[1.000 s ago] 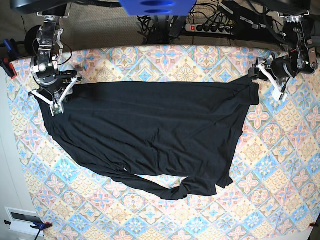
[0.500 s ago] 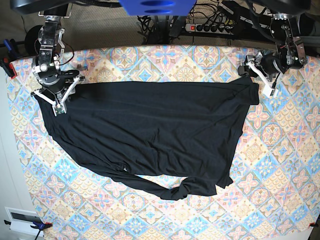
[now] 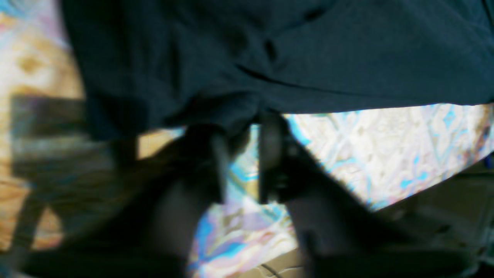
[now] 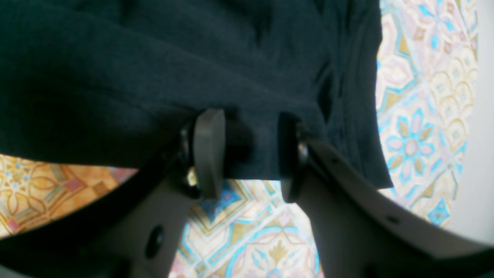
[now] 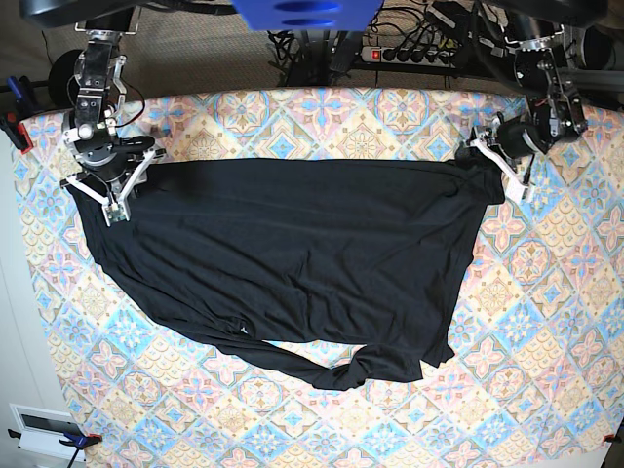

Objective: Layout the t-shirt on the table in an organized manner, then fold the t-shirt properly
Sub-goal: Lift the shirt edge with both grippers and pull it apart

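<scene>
The left gripper (image 5: 495, 156) has moved inward along the table's (image 5: 546, 322) far edge since a second ago, from just off the shirt's (image 5: 292, 253) far corner to touching it, and its jaws have narrowed; the blurred wrist view shows a small gap left between its fingers (image 3: 270, 154) at the hem, so I cannot tell whether cloth is pinched. The right gripper (image 4: 247, 154) has stayed at the opposite far corner, jaws partly apart with the hem (image 4: 251, 162) between them. The shirt lies spread across the table's middle, one sleeve (image 5: 331, 373) bunched toward the near edge.
</scene>
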### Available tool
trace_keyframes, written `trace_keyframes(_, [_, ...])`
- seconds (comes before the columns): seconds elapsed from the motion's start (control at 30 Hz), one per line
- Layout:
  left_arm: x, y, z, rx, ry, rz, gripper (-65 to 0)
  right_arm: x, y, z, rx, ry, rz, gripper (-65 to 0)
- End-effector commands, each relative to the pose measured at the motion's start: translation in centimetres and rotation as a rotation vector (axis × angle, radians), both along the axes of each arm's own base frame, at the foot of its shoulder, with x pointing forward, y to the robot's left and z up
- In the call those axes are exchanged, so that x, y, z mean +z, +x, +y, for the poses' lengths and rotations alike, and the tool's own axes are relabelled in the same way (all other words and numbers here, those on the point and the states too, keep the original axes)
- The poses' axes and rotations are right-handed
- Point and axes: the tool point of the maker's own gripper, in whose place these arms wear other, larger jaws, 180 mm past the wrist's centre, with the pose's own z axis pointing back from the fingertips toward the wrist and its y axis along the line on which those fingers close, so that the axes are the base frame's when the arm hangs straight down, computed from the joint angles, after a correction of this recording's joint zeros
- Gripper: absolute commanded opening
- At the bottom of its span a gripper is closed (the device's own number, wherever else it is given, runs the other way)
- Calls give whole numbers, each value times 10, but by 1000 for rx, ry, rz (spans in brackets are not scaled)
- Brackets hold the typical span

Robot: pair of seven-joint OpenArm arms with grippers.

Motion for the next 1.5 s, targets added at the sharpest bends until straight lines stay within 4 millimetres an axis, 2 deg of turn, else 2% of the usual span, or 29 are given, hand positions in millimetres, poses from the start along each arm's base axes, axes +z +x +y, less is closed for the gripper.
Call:
trace_keyframes(0.0, [-1,-2,3,-15,21,19,-646,13,9,-3,7,-14,-47,-435])
trace_keyframes(0.17, [11,9,24,58,32,-29,-646,14,8,-3,8,-14,-48,-435])
trace_keyframes(0.27, [24,14,41,124,3,-76,-650,24,10,-1,21,-27,-70,-435])
trace_keyframes(0.37, [38,19,58,158,-1,-119,-650,15,-7,1,29,-29,-33,-435])
trace_keyframes(0.53, [54,22,77,212,-15,-168,-650,8,-18,2,34,-29,-4,-435])
trace_keyframes(0.63, [54,22,74,206,-28,-167,-650,8,-20,2,35,-28,-2,-435])
trace_keyframes(0.77, [65,27,70,217,-92,-211,-650,6,-22,3,35,-28,9,-435])
trace_keyframes(0.87, [76,32,76,208,-97,-237,-650,-3,-40,18,115,-41,63,-431])
trace_keyframes(1.0, [78,34,77,207,-94,-241,-650,-14,-54,42,239,-51,122,-430])
trace_keyframes(1.27, [83,35,85,198,-68,-246,-650,-20,-52,42,377,-286,131,-430])
trace_keyframes(1.47, [85,36,87,196,-61,-249,-650,-45,-66,46,450,-349,202,-430])
